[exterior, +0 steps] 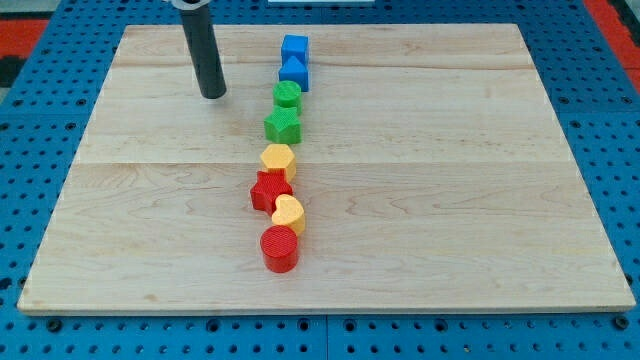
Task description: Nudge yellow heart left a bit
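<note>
My tip (pixel 213 95) — the lower end of a straight dark rod, with no claw to open or close — is resting on the pale wooden board (pixel 450 200) near the view's top, well apart from the column of blocks. The yellow plastic heart (pixel 288 213) is sitting low in that column, touching the red star-shaped block (pixel 269 188) above it and just beside the red cylinder (pixel 280 249) below. The approach step is in hand, I judge — the tip is needing to travel round to the heart's right side without disturbing its neighbours, then push leftward only briefly.
</note>
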Controlling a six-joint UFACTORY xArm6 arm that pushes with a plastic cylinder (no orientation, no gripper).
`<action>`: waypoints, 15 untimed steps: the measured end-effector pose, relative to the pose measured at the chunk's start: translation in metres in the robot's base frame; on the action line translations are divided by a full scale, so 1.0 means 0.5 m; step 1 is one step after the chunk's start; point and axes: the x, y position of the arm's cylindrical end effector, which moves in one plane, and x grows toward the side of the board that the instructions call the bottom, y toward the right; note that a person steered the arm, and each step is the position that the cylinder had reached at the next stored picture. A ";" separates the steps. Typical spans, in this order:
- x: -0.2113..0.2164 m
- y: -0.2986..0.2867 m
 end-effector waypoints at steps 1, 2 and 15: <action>0.000 -0.023; 0.000 -0.031; 0.400 0.370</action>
